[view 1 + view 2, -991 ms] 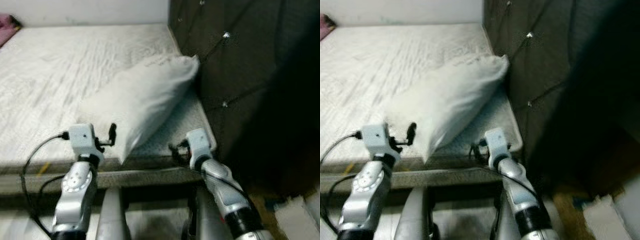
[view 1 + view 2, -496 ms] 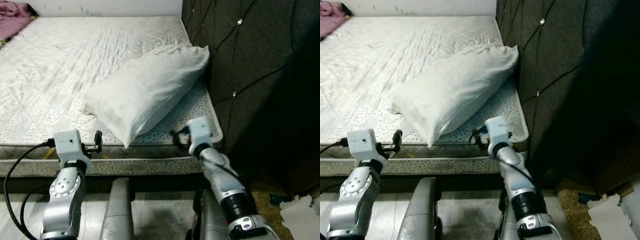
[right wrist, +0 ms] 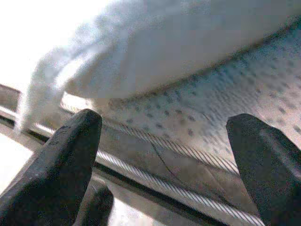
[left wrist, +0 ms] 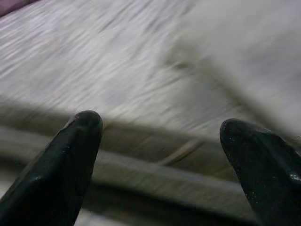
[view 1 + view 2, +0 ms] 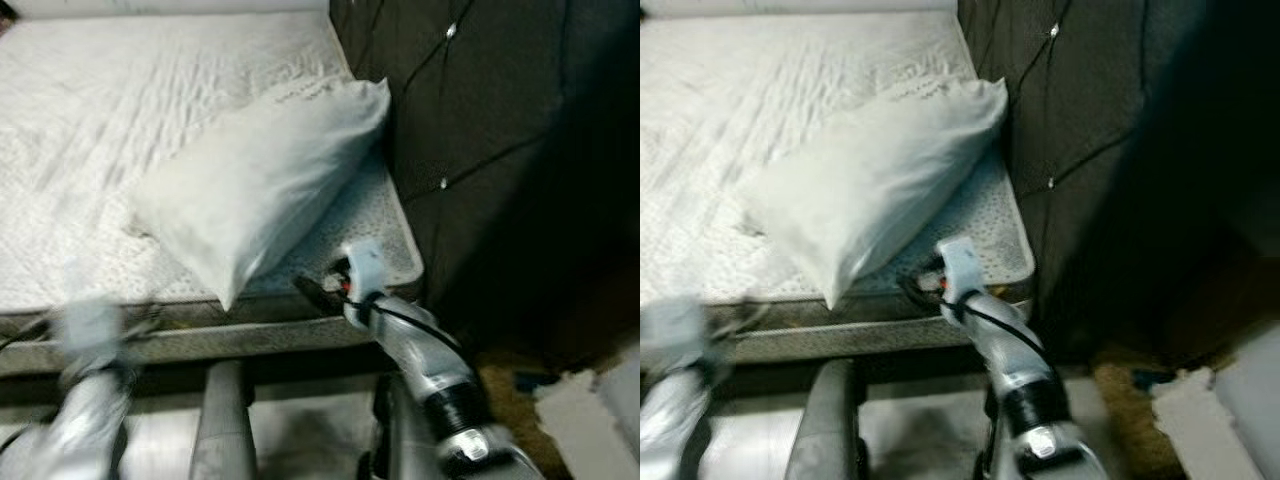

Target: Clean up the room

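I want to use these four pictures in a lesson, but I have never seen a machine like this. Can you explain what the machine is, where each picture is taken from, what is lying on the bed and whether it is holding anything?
This is a walking humanoid robot with two silver arms, told to tidy a room. Two pictures come from cameras in its head, looking down at a bed. The other two come from cameras on its wrists, each looking out between two black fingers.

On the mattress lies a white pillow, its far end against a dark padded headboard.

The right end effector is at the bed's near edge, just to the right of the pillow's near corner. Its fingers are spread apart, with nothing between them. The left end effector is also open and empty, facing the mattress edge; its arm is a blur in the head pictures.
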